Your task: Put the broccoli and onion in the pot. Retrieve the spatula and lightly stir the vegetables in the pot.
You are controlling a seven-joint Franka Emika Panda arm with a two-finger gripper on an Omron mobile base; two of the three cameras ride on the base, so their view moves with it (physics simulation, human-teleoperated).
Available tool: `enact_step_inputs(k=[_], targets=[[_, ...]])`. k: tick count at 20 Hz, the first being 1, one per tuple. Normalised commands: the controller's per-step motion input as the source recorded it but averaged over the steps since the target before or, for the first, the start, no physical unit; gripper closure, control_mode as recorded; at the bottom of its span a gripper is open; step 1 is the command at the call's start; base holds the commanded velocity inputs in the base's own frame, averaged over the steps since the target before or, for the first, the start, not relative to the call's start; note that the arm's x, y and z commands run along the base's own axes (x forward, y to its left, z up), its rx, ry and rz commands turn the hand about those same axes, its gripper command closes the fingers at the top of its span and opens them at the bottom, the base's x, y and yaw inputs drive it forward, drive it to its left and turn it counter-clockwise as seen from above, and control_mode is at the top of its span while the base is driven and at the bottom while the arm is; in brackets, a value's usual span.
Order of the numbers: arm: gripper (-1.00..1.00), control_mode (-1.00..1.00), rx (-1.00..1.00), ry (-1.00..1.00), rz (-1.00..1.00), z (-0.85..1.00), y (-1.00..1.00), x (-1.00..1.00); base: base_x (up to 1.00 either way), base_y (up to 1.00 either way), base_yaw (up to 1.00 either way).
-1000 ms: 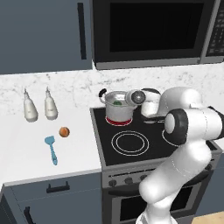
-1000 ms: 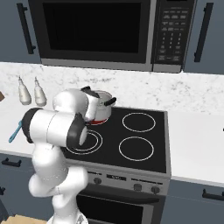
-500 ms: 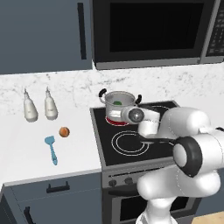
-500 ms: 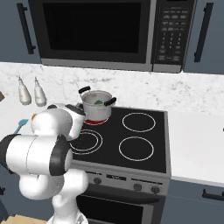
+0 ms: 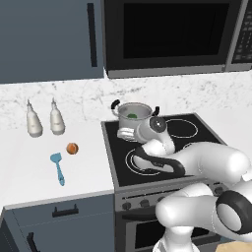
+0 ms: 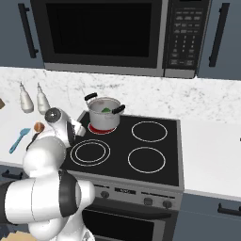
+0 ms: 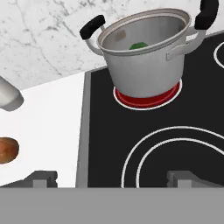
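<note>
We see two bottles [image 5: 45, 119] at counter's back edge, left. Spatula [image 5: 58, 166] near front edge, onion [image 5: 72, 148] just beside. Gripper [image 7: 111, 177] over stove's [image 5: 162, 147] left edge, fingers apart, empty. Pot [image 5: 133, 114] on back-left burner, broccoli [image 7: 139, 45] inside; nothing between.

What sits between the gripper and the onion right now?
Nothing: in the hand view, bare white counter runs from the open gripper to the onion. The left base view shows the spatula lying off that line.

Steel pot [image 7: 146, 65] on red burner, broccoli [image 7: 139, 45] inside, onion [image 7: 7, 150] on counter
</note>
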Motion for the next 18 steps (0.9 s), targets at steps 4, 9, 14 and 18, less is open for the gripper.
enact_step_inputs(k=[4, 9, 14, 18], targets=[[-1.0, -1.0, 0.0, 0.28, 0.0, 1.0, 0.55, -0.18, 0.0, 0.0, 0.0], [-1.0, -1.0, -0.02, 0.26, 0.0, 0.94, 0.45, -0.39, 0.0, 0.0, 0.0], [-1.0, -1.0, -0.08, 0.2, 0.01, -0.1, 0.38, -0.7, 0.0, 0.0, 0.0], [-1.0, -1.0, -0.09, 0.08, 0.06, -0.71, 0.72, -0.53, 0.0, 0.0, 0.0]])
